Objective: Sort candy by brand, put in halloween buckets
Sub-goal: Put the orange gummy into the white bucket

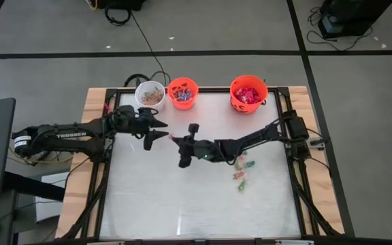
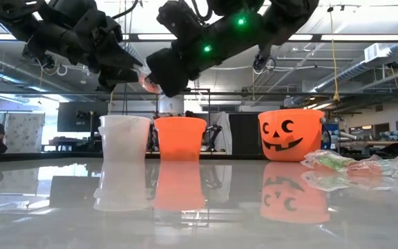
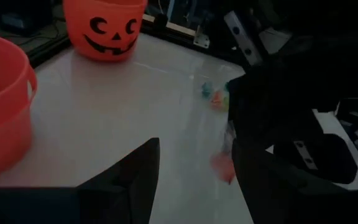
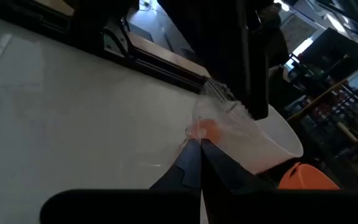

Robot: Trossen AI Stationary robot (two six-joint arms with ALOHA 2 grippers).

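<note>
The pale table (image 1: 182, 197) is mostly bare, with its wide front half open for us to move in. At its far edge stand three buckets in a row: the white bucket (image 1: 150, 93), the small orange bucket (image 1: 182, 92) just beside it, and the larger orange bucket (image 1: 248, 92) well apart near the right rail. All three already hold candy, so we judge the sort well under way. What is left is a small cluster of loose candy (image 1: 243, 173) toward the right side, plus one piece in hand. The right gripper (image 4: 199, 144) has its fingers pressed together on an orange-and-clear wrapped sweet (image 4: 207, 129), raised mid-table. The left gripper (image 1: 160, 129) hangs close by with its fingers spread and nothing between them. The two are nearly tip to tip; possibly a hand-over, though we cannot be sure.
</note>
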